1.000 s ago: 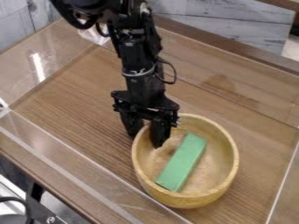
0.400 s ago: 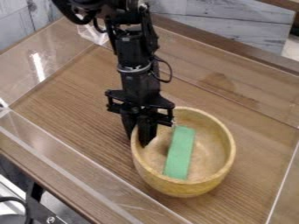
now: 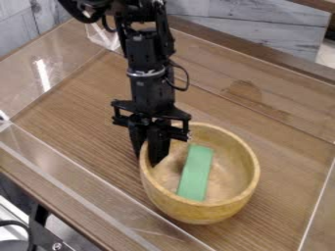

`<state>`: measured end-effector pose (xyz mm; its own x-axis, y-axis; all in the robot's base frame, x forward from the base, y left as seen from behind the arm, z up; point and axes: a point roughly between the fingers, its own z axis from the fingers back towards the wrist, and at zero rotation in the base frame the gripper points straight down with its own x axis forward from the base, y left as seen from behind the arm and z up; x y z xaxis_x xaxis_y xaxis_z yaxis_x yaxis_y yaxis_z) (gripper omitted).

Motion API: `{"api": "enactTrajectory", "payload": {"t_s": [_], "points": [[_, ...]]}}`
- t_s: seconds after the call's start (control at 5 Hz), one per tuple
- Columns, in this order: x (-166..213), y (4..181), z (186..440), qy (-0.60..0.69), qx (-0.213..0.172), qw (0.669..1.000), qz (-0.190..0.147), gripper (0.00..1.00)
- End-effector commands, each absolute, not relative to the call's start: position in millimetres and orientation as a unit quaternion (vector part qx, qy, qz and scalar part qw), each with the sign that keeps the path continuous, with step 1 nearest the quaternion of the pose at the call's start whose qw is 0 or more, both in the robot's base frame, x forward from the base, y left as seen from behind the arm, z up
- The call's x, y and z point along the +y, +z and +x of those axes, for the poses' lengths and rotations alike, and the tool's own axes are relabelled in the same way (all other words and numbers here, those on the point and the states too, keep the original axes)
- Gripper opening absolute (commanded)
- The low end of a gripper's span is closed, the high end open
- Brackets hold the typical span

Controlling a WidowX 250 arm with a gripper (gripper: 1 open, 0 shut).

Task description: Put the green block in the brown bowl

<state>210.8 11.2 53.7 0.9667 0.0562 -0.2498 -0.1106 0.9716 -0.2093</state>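
The green block (image 3: 198, 173) lies flat inside the brown bowl (image 3: 244, 192), running from the far rim toward the near side and leaning a little on the inner wall. My gripper (image 3: 157, 157) points steeply down at the bowl's left rim, its dark fingers (image 3: 153, 143) drawn together on that rim. The fingertips are partly hidden behind the rim. The gripper does not touch the block, which lies just to its right.
The bowl sits on a wood-grain tabletop (image 3: 78, 118) bounded by low clear walls (image 3: 53, 162) at the left and front. A grey marbled wall (image 3: 262, 25) runs along the back. The black arm (image 3: 141, 49) rises from the gripper toward the upper left.
The gripper went from open astride the bowl's left rim to shut on it. Arm and bowl have shifted slightly to the left together, and the block has slid inside the bowl.
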Motion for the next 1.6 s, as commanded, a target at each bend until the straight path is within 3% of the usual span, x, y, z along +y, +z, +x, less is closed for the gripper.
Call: {"api": "enactTrajectory", "payload": {"t_s": [0.0,1.4], "points": [[16.8,77.1,221.4,0.044,0.09,0.989,-0.109,0.0],[11.8,116.6,208.1,0.026,0.111,0.985,-0.132,0.0]]}}
